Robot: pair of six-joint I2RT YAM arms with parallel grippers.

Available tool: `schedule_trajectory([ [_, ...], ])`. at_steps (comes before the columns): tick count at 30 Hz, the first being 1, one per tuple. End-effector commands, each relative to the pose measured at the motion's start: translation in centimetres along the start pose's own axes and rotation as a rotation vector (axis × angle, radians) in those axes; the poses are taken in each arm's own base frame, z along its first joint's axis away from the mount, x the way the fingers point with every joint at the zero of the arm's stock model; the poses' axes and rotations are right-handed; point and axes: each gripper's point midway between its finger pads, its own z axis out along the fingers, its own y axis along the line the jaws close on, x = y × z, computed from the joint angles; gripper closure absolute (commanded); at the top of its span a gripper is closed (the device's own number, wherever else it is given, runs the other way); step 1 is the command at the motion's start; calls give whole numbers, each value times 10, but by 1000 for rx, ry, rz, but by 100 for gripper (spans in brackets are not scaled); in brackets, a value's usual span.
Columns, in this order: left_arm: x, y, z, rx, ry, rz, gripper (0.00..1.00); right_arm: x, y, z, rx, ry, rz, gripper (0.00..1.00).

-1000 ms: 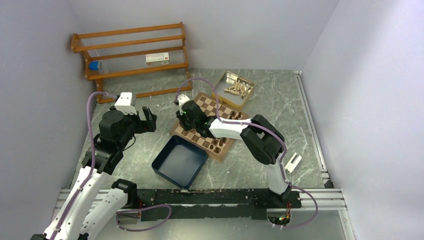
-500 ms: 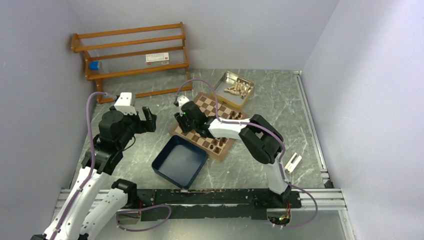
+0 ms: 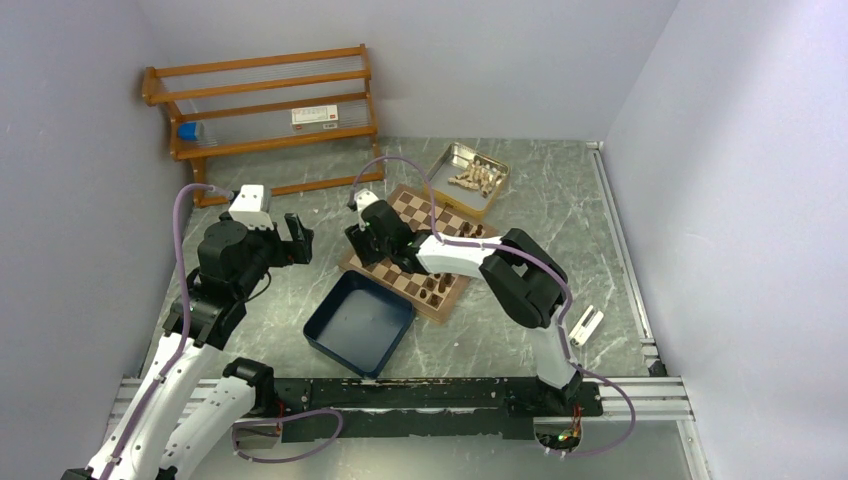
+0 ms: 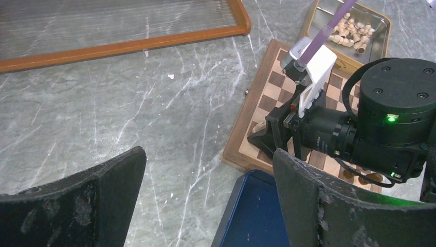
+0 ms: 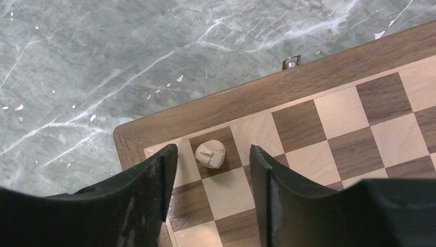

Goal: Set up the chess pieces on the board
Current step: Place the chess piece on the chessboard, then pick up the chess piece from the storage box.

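The checkered wooden board (image 3: 412, 212) lies mid-table. My right gripper (image 3: 357, 243) hangs over its left corner, open. In the right wrist view a light tan piece (image 5: 211, 153) stands on a dark square beside the board's corner (image 5: 154, 128), between and below my open fingers (image 5: 213, 150), untouched. Several dark pieces (image 3: 436, 288) stand along the board's near edge, and more at its right side (image 3: 468, 230). Loose light pieces lie in the metal tin (image 3: 472, 178). My left gripper (image 3: 298, 238) is open and empty above the table, left of the board (image 4: 259, 100).
The navy blue tray (image 3: 360, 322) sits against the board's near-left side, seen also in the left wrist view (image 4: 257, 218). A wooden rack (image 3: 260, 100) stands at the back left. A small white object (image 3: 587, 325) lies at the right. Walls close in on three sides.
My right gripper has opened wider over the board's left corner. The left arm has not moved.
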Motion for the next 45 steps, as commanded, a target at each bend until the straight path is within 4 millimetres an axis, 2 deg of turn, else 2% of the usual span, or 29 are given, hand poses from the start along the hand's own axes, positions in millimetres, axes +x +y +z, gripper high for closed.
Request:
schedule_trajectory([
  [1,-6,-2,0,14,-24,-7,3,-44,-6,-23,9,-79,27,41],
  [8,-5,-4,1,26,-19,-7,2,-91,-14,-62,-9,-175,70,33],
  [11,-4,-5,1,31,-15,-5,3,-109,-31,-76,24,-220,79,33],
  [13,-4,-6,0,34,-14,-5,3,-118,-52,-83,75,-245,72,36],
  [17,5,-5,6,35,4,-7,4,-135,-130,-91,261,-270,102,43],
  [20,12,-10,10,57,53,6,4,-140,-180,-94,362,-278,120,45],
  [26,15,-17,12,94,82,13,3,-127,-257,-92,528,-225,141,51],
  [30,14,-22,10,126,65,11,3,-118,-297,-86,633,-218,194,55],
  [36,13,-25,8,143,76,21,3,-111,-335,-60,670,-222,282,57],
  [41,9,-26,5,150,52,16,3,-98,-356,-38,697,-195,323,60],
  [45,8,-26,4,150,52,18,3,-89,-367,-31,740,-184,346,62],
])
